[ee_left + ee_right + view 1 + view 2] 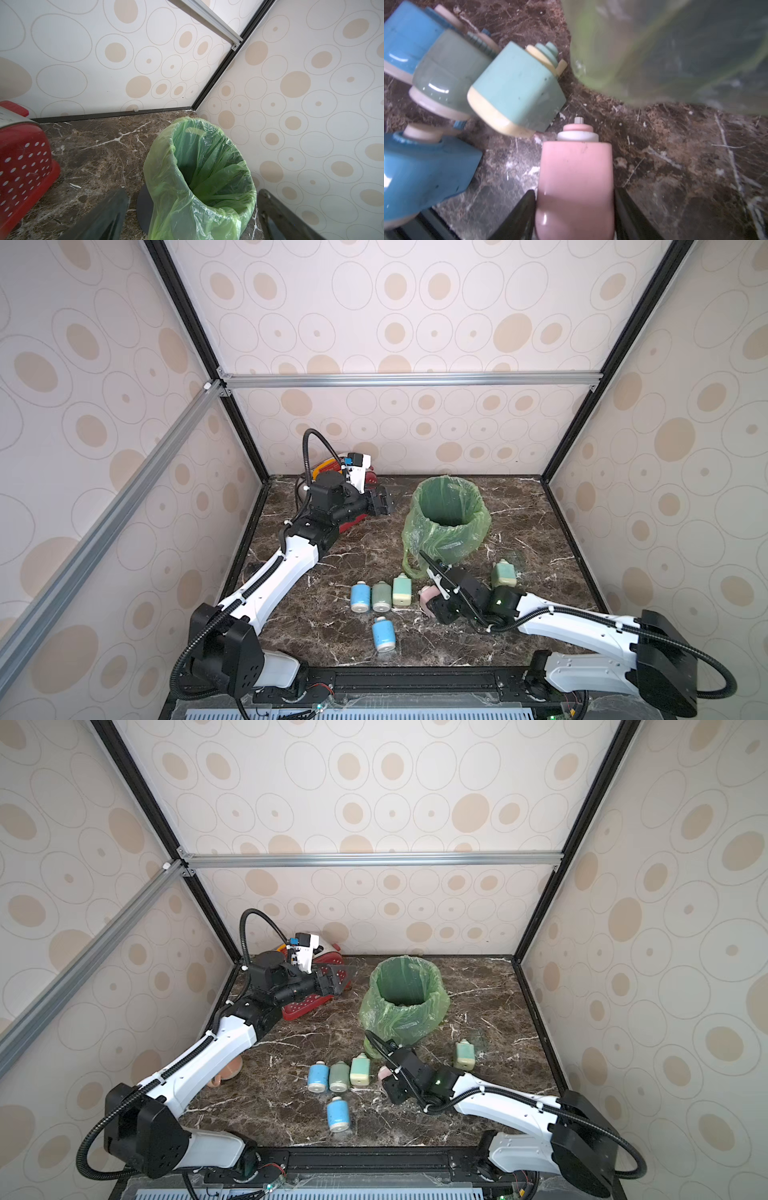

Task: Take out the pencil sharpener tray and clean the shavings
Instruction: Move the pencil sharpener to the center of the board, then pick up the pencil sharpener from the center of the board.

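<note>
Right hand takes hold at the bench: my right hand is clenched on the pink pencil sharpener. A black finger presses against each side of its body, and its capped end points away from the wrist toward the green-lined bin. I judge the grip is on the casing so the body stays fixed while the shavings tray is drawn out. I cannot make the tray out apart from the body, so I take it to be seated inside, not yet removed. The pink sharpener sits low at the bench just in front of the bin. Beside it is a row of three others, a blue sharpener, a grey-green sharpener and a mint sharpener. A second blue sharpener lies nearer me, and a second mint sharpener lies apart on the other side of my right wrist. My left hand hovers released, jaws spread wide and empty, at the back of the bench over the red perforated basket. It faces the bin's mouth, and its wrist view frames the bin between the two fingers. I read that as a waiting post, near enough to come across for the tray. The bin stands open with its bag folded over the rim, within reach of both arms, ready for the shavings to be tipped in.
</note>
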### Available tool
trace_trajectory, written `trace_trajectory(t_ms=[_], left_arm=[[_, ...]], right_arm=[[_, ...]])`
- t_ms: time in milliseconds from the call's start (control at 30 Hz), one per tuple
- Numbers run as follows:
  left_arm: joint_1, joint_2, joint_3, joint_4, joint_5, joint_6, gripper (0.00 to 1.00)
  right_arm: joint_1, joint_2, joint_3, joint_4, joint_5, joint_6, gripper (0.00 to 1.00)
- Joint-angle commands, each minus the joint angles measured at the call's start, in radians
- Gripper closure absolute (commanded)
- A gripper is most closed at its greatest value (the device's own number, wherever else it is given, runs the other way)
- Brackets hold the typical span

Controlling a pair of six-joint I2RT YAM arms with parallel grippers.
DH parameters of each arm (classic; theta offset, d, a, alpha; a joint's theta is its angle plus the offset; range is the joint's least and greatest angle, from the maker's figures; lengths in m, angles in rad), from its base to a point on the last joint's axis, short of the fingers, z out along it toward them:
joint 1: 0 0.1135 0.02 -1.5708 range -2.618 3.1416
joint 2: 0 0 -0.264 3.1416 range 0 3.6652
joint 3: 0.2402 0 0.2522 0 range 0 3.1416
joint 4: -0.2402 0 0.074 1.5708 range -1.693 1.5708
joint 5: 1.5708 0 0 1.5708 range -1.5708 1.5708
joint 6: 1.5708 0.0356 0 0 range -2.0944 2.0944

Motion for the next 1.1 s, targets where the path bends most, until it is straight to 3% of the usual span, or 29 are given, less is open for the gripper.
trace_trajectory(t_ms=[0, 67, 133, 433, 800, 967, 1067], left_arm=[[0.007, 0.015, 0.000, 0.063, 0.016, -0.014, 0.01], [0.007, 0.020, 0.002, 0.066, 0.022, -0.019, 0.01], [0.007, 0.019, 0.002, 0.066, 0.024, -0.019, 0.01], [0.007, 0.012, 0.000, 0.061, 0.041, -0.010, 0.01], [0.007, -0.001, -0.007, 0.120, 0.120, -0.019, 0.01], [0.008, -0.004, -0.007, 0.148, 0.165, -0.022, 0.01], [0.007, -0.004, 0.000, 0.176, 0.254, -0.014, 0.01]], right_arm=[[0.004, -0.073, -0.030, -0.039, -0.059, -0.060, 0.25], [0.004, -0.100, -0.049, -0.014, -0.055, -0.077, 0.11], [0.003, -0.111, -0.058, 0.003, -0.044, -0.088, 0.04], [0.004, -0.030, -0.075, 0.034, -0.084, -0.087, 0.00], [0.003, -0.010, -0.136, 0.098, -0.072, -0.104, 0.12], [0.003, -0.026, -0.155, 0.112, -0.069, -0.103, 0.28], [0.002, -0.044, -0.150, 0.089, -0.071, -0.113, 0.37]])
